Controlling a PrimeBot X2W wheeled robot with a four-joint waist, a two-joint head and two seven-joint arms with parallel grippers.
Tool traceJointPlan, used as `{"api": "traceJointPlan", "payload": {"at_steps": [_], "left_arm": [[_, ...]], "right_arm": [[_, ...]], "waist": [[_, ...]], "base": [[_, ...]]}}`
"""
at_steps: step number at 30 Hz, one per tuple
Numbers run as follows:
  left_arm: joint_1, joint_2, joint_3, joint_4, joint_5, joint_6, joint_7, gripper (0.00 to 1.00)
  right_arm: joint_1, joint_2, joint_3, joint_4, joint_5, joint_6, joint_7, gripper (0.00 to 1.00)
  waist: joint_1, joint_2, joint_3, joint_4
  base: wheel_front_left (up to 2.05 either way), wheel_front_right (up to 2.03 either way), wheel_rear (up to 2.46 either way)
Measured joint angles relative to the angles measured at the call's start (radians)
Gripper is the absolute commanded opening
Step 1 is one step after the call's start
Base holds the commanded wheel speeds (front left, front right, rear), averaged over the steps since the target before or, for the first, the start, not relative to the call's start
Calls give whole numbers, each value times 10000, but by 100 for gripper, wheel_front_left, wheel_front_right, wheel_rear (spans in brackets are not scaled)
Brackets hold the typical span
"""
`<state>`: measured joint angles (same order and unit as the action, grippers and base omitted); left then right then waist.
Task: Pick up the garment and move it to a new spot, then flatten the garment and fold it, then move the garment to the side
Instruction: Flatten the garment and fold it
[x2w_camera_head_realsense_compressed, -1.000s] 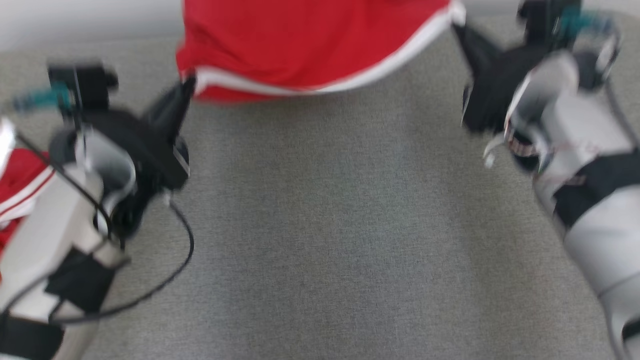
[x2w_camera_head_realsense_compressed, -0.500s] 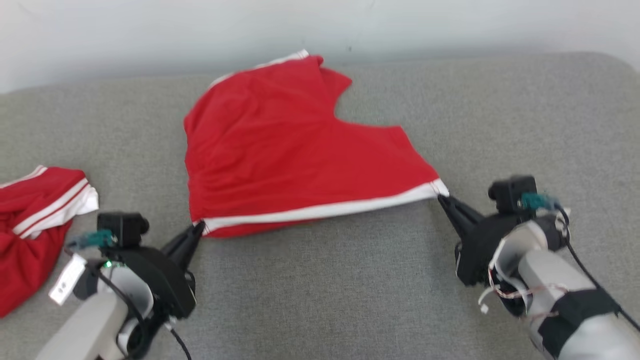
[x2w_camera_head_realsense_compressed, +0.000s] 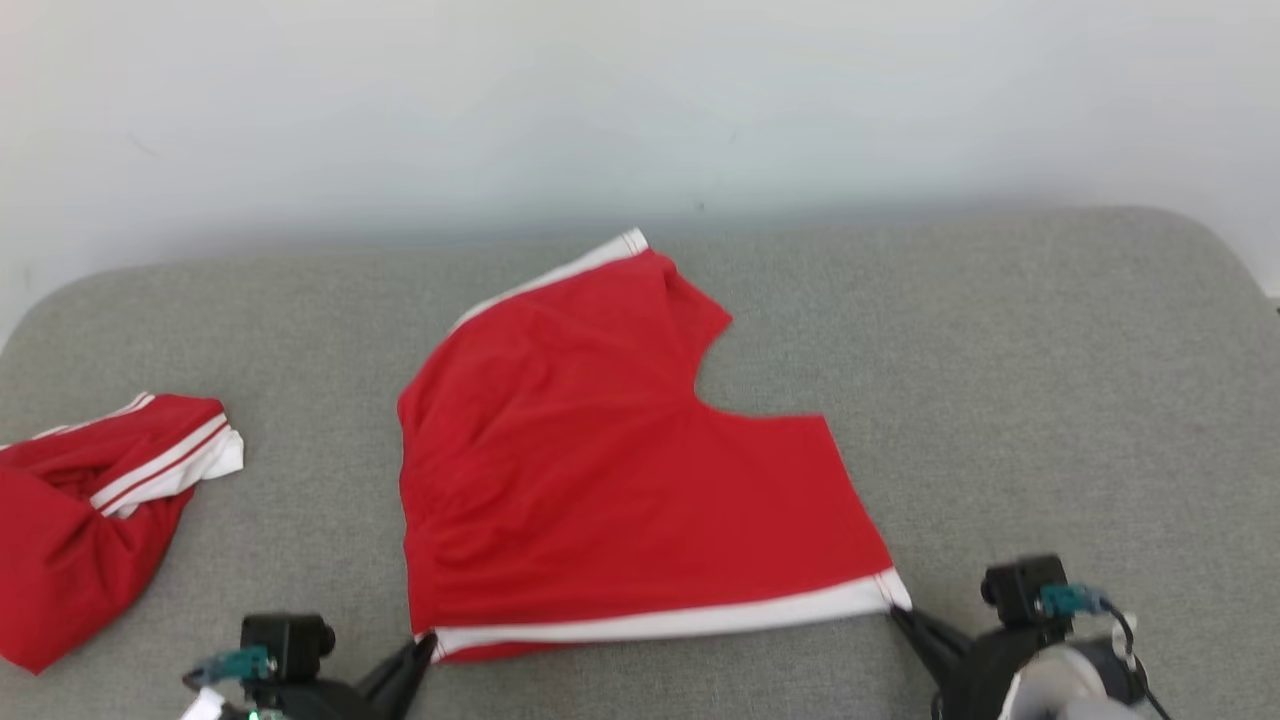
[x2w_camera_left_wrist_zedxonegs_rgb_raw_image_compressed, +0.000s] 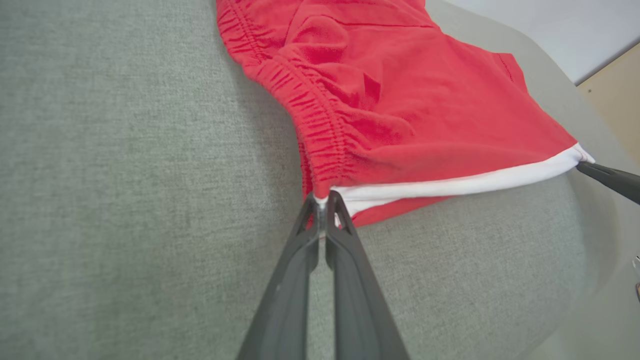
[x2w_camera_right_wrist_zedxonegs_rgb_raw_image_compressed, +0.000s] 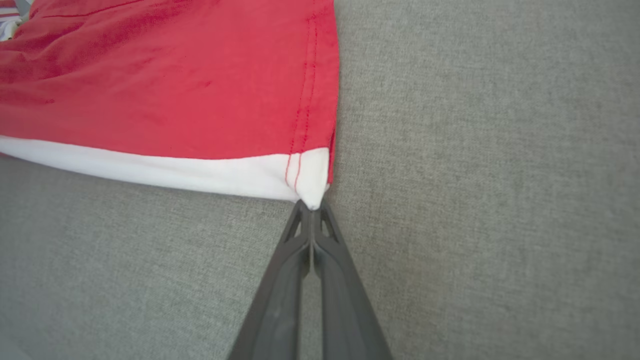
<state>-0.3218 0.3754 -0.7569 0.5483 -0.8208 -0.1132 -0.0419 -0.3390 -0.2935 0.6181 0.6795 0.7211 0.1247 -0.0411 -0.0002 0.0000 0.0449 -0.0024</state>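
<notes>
Two corners pinched, one per arm. Left gripper (x2w_camera_left_wrist_zedxonegs_rgb_raw_image_compressed: 322, 201): jaws together, clamped on the garment (x2w_camera_head_realsense_compressed: 620, 470) where the waistband (x2w_camera_left_wrist_zedxonegs_rgb_raw_image_compressed: 310, 115) meets the white stripe (x2w_camera_head_realsense_compressed: 660, 625). Right gripper (x2w_camera_right_wrist_zedxonegs_rgb_raw_image_compressed: 312, 204): jaws together, clamped on the leg-hem end of that same stripe. The stripe runs fairly taut between them.

The garment (red shorts) lies mid-way across the grey cushion (x2w_camera_head_realsense_compressed: 1050, 400), near edge towards the robot, far leg pointing at the wall (x2w_camera_head_realsense_compressed: 600, 100). A second red garment (x2w_camera_head_realsense_compressed: 90, 510) sits bunched well apart at the left.

Progress, as I read it:
- Pick up and relocate: looks done, the cloth is down on open cushion.
- Flatten: mostly there. The near leg is smooth, but there are gathers by the waistband. The far leg's edge may be turned under; I can't tell from the head view.
- Fold: not started, single layer laid out, no crease line.
- Move to the side: not started.

Roughly a third through. Next call is probably a small outward tug, then release.
</notes>
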Motion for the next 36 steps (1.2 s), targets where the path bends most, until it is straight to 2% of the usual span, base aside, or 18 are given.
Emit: {"api": "traceJointPlan", "payload": {"at_steps": [11,16,21,22,23,24,25,28,31,36], "left_arm": [[1031,203,-251,-504,31,522,-27,0],[1141,142,-115,-585,-125,627,-25,0],[1144,21,23,-596,-249,809,-27,0],[1145,19,29,-591,-251,869,-27,13],[1153,2,50,-587,-284,867,-25,35],[1174,-31,86,-585,-360,869,-25,53],[1217,-69,127,-585,-422,915,-27,100],[1452,-188,326,-575,-681,1133,-113,100],[1614,-199,401,-675,-732,1147,-203,100],[1919,-119,972,-1137,-867,1592,-715,100]], "right_arm": [[1623,-265,-25,-1020,451,-31,336,0],[1648,-355,48,-1306,261,-374,424,0],[1663,-380,61,-1509,236,-470,546,0],[1669,-385,63,-1578,238,-504,600,21],[1673,-387,56,-1632,255,-552,602,42],[1676,-399,52,-1661,259,-560,616,100],[1685,-407,31,-1689,286,-589,688,100],[1743,-470,-94,-1850,466,-640,738,100],[1894,-545,-234,-2102,692,-640,779,100],[2127,-694,-420,-2746,936,-631,855,100]], "waist": [[1,-1,-708,176],[2,0,-700,176],[3,0,-661,179],[3,0,-657,182],[2,0,-654,185],[2,0,-653,186],[2,0,-653,187],[2,0,-664,187],[2,0,-698,188],[2,0,-834,151]], "base": [[0,0,0],[0,0,0],[0,0,0],[0,0,0],[0,0,0],[0,0,0],[0,0,0],[0,0,0],[0,0,0],[0,0,0]]}}
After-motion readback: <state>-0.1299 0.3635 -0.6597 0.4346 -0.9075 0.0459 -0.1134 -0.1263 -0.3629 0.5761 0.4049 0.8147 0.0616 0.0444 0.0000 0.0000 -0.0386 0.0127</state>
